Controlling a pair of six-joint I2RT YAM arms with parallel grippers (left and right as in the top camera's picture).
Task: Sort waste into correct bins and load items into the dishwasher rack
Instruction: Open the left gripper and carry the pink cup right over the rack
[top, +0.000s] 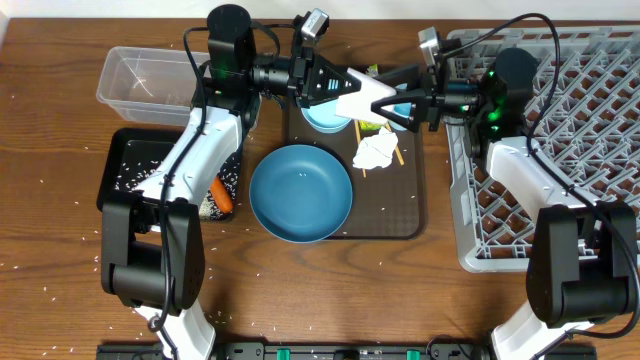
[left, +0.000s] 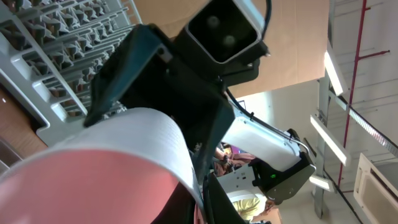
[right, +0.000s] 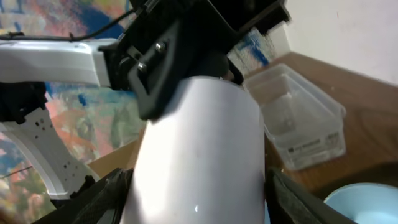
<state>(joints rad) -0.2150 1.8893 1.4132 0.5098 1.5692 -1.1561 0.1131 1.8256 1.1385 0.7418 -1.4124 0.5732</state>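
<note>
My left pincer (top: 338, 86) grips the pink cup (top: 364, 95) over the brown tray (top: 405, 212), and I cannot tell if my right pincer (top: 392, 104) around it holds yet, so letting go could drop it

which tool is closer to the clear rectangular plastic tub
Left. The left tool, gripping the pink cup, hangs to the right of the clear rectangular plastic tub; the right tool is farther right, at the cup's other end.

Dishwasher rack (top: 590, 90) cut off at overhead's right edge
</note>
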